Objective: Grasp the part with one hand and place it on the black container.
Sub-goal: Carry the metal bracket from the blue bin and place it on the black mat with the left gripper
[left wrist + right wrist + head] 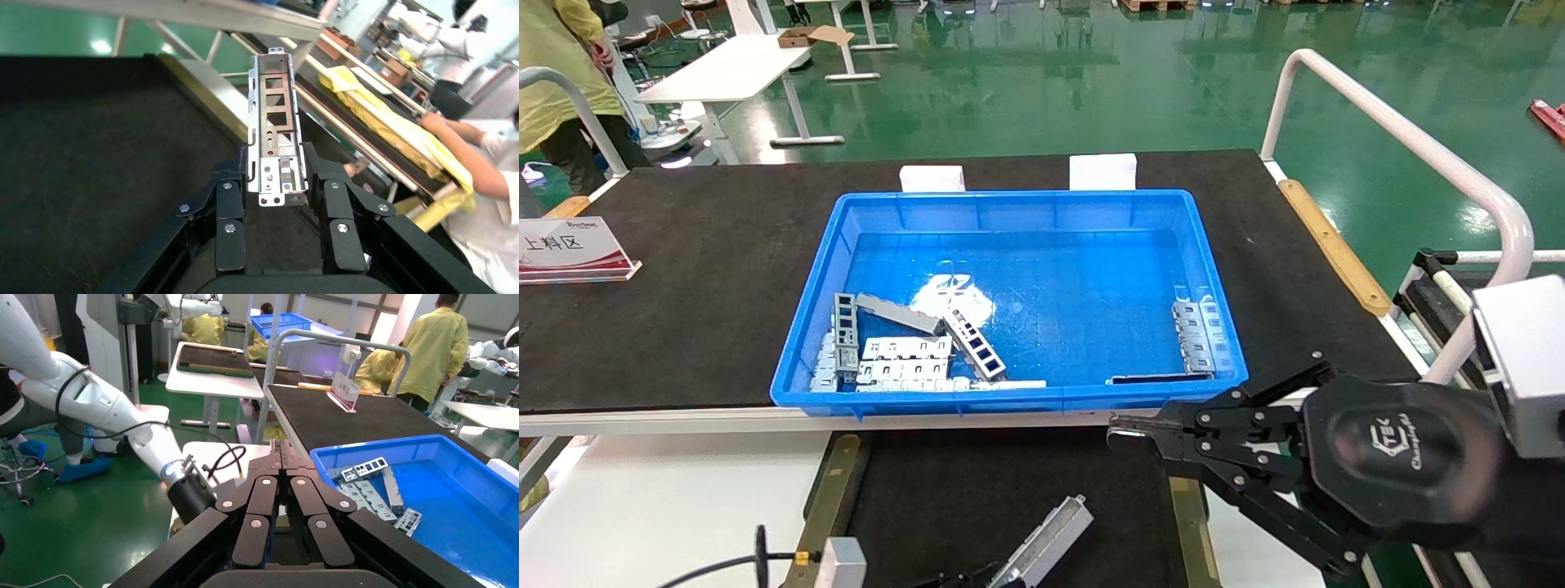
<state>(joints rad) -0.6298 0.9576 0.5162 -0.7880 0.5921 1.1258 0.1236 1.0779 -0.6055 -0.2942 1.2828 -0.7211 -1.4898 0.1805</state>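
Observation:
My left gripper [275, 174] is shut on the part [275, 122], a slim silver channel strip with rectangular cutouts, gripped by its sides near one end. In the head view the part [1044, 543] hangs tilted just above the black container [977, 490], a matte-black tray with olive-brass rails [834, 490], at the bottom edge; the left gripper itself is mostly out of that view. My right gripper [1120, 433] is shut and empty, held over the container's right side near the blue bin's front wall. It also shows in the right wrist view [280, 454].
The blue bin [1009, 204] stands on the black tabletop behind the container, with several metal parts at its left front [903, 351] and a few at its right front [1193, 331]. A sign stand [568, 249] is at far left. A white rail [1418, 147] runs along the right.

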